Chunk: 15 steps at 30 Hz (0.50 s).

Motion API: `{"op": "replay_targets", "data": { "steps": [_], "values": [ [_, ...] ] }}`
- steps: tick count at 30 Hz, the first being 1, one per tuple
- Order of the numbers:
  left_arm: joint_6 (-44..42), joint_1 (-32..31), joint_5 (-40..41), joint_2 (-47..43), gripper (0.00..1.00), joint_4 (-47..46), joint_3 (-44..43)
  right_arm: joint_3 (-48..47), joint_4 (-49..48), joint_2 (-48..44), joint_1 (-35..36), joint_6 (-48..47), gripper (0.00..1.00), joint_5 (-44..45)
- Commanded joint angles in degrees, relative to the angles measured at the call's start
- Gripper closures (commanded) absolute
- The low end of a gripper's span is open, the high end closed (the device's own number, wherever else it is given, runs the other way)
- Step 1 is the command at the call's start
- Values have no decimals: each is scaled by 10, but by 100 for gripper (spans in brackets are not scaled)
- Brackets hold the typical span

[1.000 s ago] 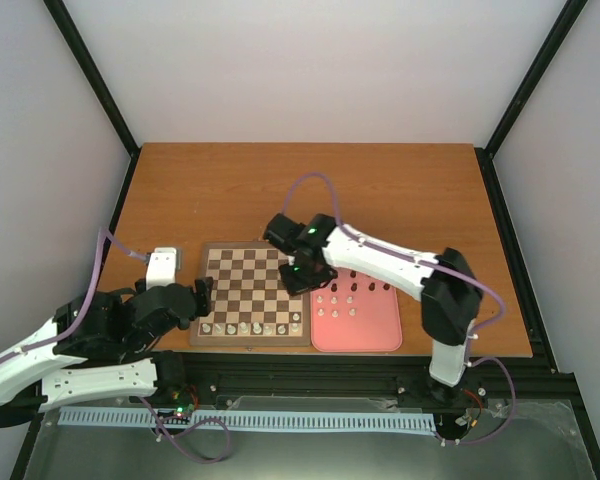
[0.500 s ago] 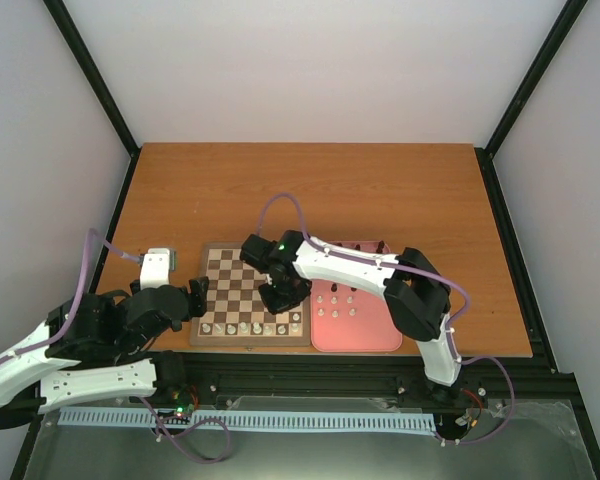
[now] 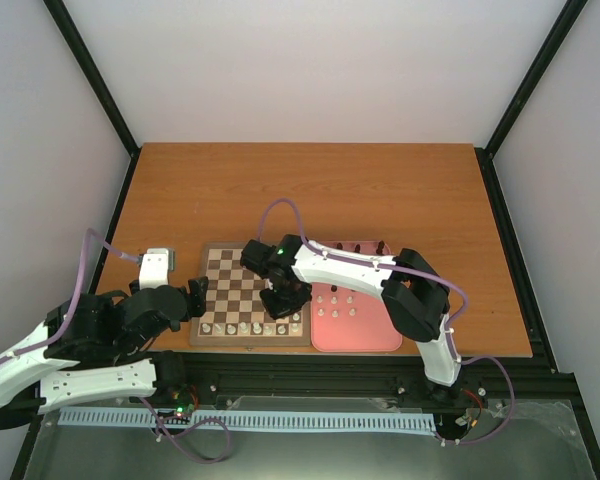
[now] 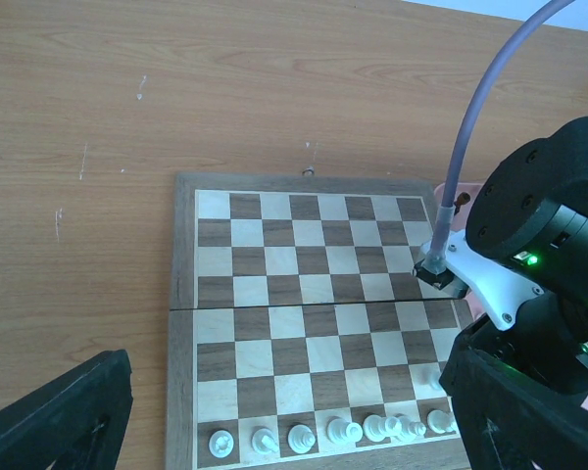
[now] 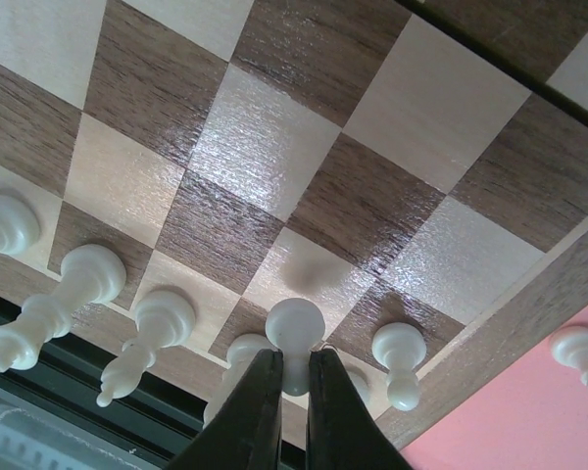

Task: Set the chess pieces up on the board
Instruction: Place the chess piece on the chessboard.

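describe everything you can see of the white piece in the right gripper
The white piece is cream, smooth and glossy like plastic, with a round base. The right gripper is shut on it above the base, its dark fingers hiding the head. It hangs over the board, near the right end of the row of white pieces.

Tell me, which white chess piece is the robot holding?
The round-based white piece, pinched in the right tool. The white pieces beside it stand free on the board, with nothing gripping them.
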State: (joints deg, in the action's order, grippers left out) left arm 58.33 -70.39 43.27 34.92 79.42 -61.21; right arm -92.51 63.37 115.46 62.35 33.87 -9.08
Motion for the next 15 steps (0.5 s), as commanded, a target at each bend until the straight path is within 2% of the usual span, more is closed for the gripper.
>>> {"op": "replay_targets", "data": {
  "steps": [1,15],
  "values": [
    [-1,3,6,-4,0,5,-4,-4,-2,12,6,-3,97,-6],
    [5,3,6,-5,0,8,-4,-2,-3,25,6,-8,95,-7]
  ]
}}
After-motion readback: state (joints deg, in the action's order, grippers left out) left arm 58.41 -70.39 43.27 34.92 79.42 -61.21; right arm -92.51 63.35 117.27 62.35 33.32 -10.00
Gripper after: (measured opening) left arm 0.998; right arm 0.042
